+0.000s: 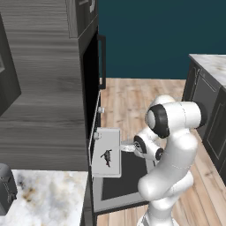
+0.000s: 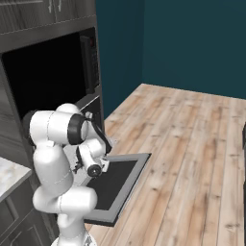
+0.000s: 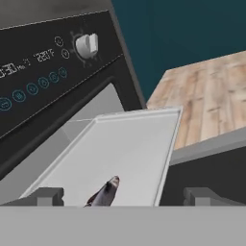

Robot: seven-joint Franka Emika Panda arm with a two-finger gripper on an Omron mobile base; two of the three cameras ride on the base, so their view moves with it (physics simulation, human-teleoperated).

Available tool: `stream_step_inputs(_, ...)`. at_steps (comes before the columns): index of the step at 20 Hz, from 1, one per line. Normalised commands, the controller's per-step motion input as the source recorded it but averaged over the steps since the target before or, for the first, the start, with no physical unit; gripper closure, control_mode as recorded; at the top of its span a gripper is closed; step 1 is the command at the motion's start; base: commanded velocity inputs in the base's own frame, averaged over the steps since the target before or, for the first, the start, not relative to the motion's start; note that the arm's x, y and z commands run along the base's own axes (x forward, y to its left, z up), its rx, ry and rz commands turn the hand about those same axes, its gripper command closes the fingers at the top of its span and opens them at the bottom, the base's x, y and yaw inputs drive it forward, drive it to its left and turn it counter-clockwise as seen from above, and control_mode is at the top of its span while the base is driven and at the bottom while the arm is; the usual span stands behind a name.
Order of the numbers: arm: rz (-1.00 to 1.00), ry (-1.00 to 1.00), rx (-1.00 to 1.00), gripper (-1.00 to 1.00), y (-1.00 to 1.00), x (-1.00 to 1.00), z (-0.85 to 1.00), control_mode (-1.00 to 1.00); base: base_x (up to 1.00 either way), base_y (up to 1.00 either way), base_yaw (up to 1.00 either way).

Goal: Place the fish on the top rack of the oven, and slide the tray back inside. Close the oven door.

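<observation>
Gripper (image 3: 123, 197) hovers at the near edge of the tray (image 3: 129, 144), jaws spread wide — nothing between the fingertips (image 3: 45, 197). In the left base view the gripper (image 1: 126, 147) sits just beside the tray's (image 1: 112, 137) outer edge; whether it touches cannot be told.

Fish (image 3: 103, 192) lies on the tray close to the fingertips, head pointing inward. From the left base view the fish (image 1: 106, 157) rests about mid-sheet, and the sheet is pulled out of the oven (image 1: 90, 88).

Oven door (image 2: 117, 185) is dropped fully open below the tray — dark glass facing up. Beyond it, a control panel with a white knob (image 3: 86, 44), then wood floor (image 2: 192, 144).
</observation>
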Motion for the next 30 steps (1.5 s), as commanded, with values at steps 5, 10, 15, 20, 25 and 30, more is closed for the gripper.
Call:
stream_step_inputs(5,0.0,0.06,0.05,-1.0,-0.63,-0.05,0.72,-1.0,0.0,0.0,0.0)
stream_step_inputs(10,0.0,0.38,0.06,-1.0,-0.35,0.0,0.3,-1.0,0.0,0.0,0.0)
stream_step_inputs(15,0.0,0.41,0.19,-1.0,-0.1,0.0,0.0,-1.0,0.0,0.0,0.0)
stream_step_inputs(20,0.0,0.29,0.38,-1.0,-0.02,0.0,-0.16,-1.0,0.0,0.0,0.0)
stream_step_inputs(25,0.01,0.08,0.41,-1.0,-0.04,0.0,-0.56,-1.0,0.0,0.0,0.0)
stream_step_inputs(30,0.05,0.0,0.18,-1.0,0.05,0.0,-0.8,-1.0,0.0,0.0,0.0)
